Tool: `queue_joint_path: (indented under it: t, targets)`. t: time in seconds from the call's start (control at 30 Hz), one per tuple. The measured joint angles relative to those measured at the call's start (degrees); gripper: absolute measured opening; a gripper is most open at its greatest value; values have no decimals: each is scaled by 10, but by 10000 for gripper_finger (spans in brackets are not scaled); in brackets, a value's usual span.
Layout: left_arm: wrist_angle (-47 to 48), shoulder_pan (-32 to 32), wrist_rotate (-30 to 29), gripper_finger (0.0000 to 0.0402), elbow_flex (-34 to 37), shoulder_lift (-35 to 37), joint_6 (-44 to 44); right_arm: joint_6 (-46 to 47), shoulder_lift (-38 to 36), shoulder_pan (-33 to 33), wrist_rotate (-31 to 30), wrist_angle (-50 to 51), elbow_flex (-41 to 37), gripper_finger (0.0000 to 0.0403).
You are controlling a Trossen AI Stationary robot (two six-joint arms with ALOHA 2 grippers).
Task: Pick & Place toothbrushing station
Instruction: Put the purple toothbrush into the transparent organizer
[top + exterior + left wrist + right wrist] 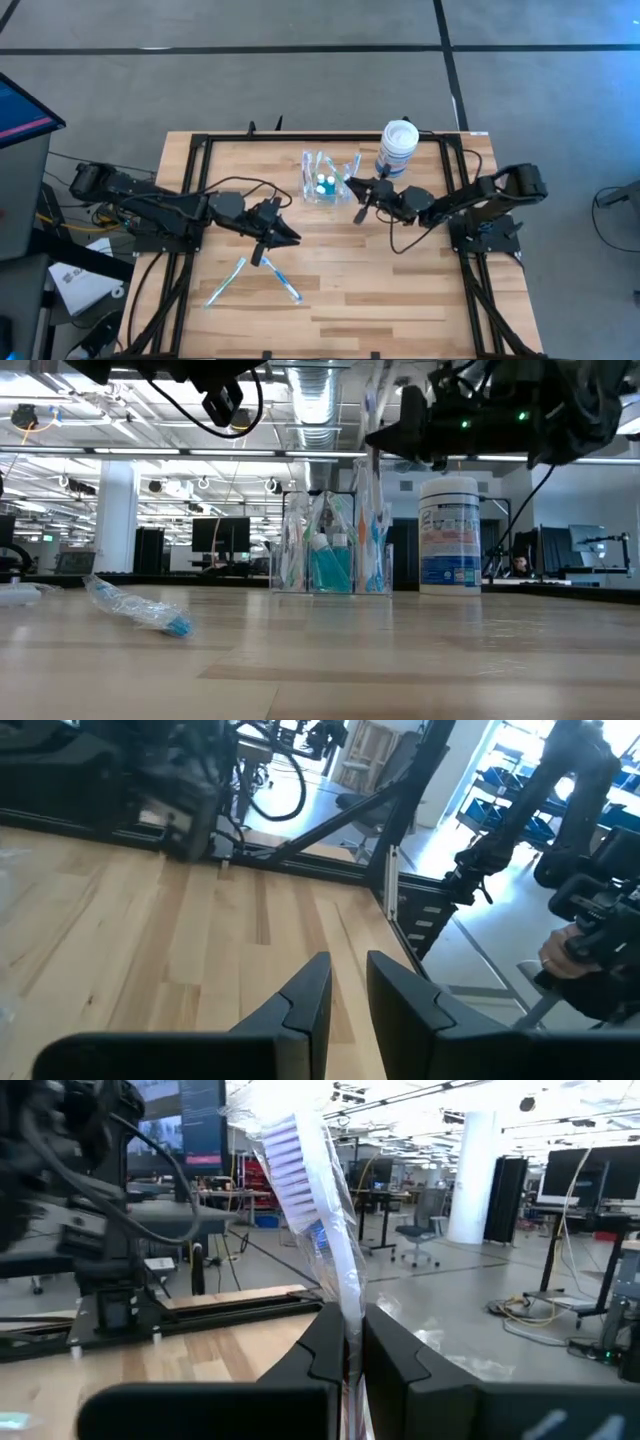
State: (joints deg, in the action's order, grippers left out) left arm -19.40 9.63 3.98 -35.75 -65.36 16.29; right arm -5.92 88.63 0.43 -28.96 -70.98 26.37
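The clear organizer [322, 178] stands on the table at the far middle with toothbrushes and small white-capped bottles of teal liquid upright in it; it also shows in the low view [335, 555]. My right gripper [350, 184] is just to its right, shut on a toothbrush in a clear wrapper [305, 1190]. My left gripper [292, 238] hovers over the middle left of the table, slightly open and empty [348, 982]. Two more wrapped toothbrushes [226, 281] [284, 284] lie flat on the table near it. My right gripper pinches the wrapped toothbrush between its two fingers, on the shaft below the bristle head [350, 1315]. The fingers lie across the brush and point toward the table's left. The bristle head [290, 1150] sticks out past the fingers, and the brush is lifted clear of the table.
A white jar with a blue label [397, 147] stands just right of the organizer, behind my right gripper; it also shows in the low view [450, 535]. A black frame [200, 140] rims the table. Bare wood lies toward the near edge.
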Motion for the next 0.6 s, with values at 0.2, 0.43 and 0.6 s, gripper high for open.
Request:
queue_joint_path:
  t: [0.2,0.43,0.6]
  targets:
    - [0,15,-10,63,0,0,0,15,50,-22,19,-50,0,10]
    - [0,28,-10,63,0,0,0,30,83,-34,22,-66,0,10]
    - [1,33,-10,63,0,0,0,47,111,-41,24,-93,0,10]
